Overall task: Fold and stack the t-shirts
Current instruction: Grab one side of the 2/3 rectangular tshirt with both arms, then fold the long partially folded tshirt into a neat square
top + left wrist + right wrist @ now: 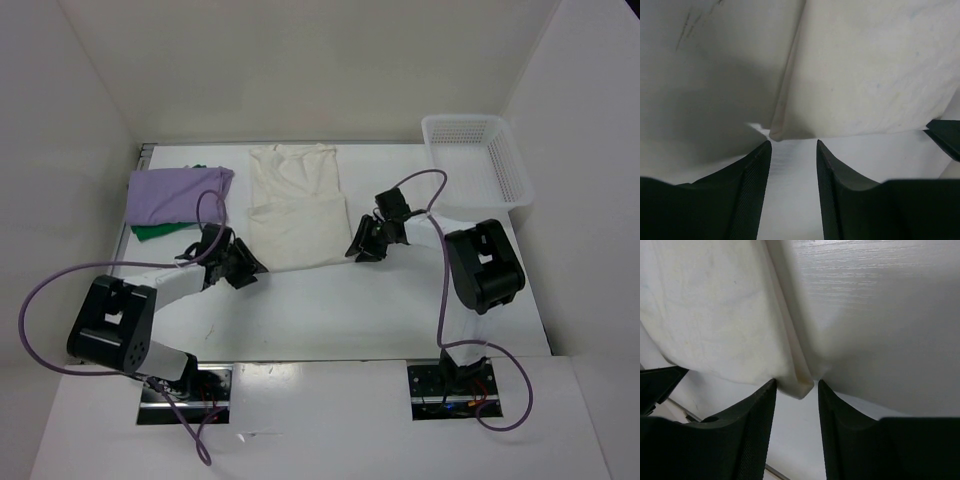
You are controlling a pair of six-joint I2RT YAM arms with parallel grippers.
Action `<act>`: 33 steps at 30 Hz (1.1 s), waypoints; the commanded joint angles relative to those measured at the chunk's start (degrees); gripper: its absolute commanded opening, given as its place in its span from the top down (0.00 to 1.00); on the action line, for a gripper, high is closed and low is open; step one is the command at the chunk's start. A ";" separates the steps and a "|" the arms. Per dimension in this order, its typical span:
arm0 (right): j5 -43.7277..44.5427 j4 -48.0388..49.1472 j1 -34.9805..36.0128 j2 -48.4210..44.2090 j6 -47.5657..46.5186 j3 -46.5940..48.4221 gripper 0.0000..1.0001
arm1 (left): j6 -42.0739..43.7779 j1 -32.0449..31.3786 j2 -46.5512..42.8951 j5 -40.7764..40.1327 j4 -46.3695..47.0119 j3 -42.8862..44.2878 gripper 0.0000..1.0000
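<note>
The cream t-shirt (296, 210) lies flat mid-table, partly folded. My left gripper (247, 271) is open at its near left corner; in the left wrist view that corner (777, 134) sits just beyond my open fingers (756, 170). My right gripper (358, 248) is open at the near right corner; in the right wrist view the corner (801, 385) lies between my fingertips (762, 405), not pinched. The lavender t-shirt (175, 193) lies folded on the green t-shirt (160, 231) at the far left.
A white mesh basket (478, 160) stands at the far right corner. White walls enclose the table on three sides. Purple cables loop from both arms.
</note>
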 commanded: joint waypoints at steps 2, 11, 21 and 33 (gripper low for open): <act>0.12 4.48 0.29 2.25 1.77 -1.17 0.59 | -0.07 0.18 3.65 -1.17 2.77 0.51 0.54; 2.31 3.79 0.29 0.15 2.92 -2.40 0.95 | 2.91 0.18 1.55 -1.17 -0.28 1.13 1.00; 5.13 -4.99 5.64 -20.66 9.15 -16.97 1.00 | 5.99 0.18 -19.18 5.41 -20.15 -1.24 1.00; 3.02 -14.06 0.30 -27.68 5.04 -5.97 1.00 | 8.71 -0.62 -19.22 7.62 -27.91 16.58 1.00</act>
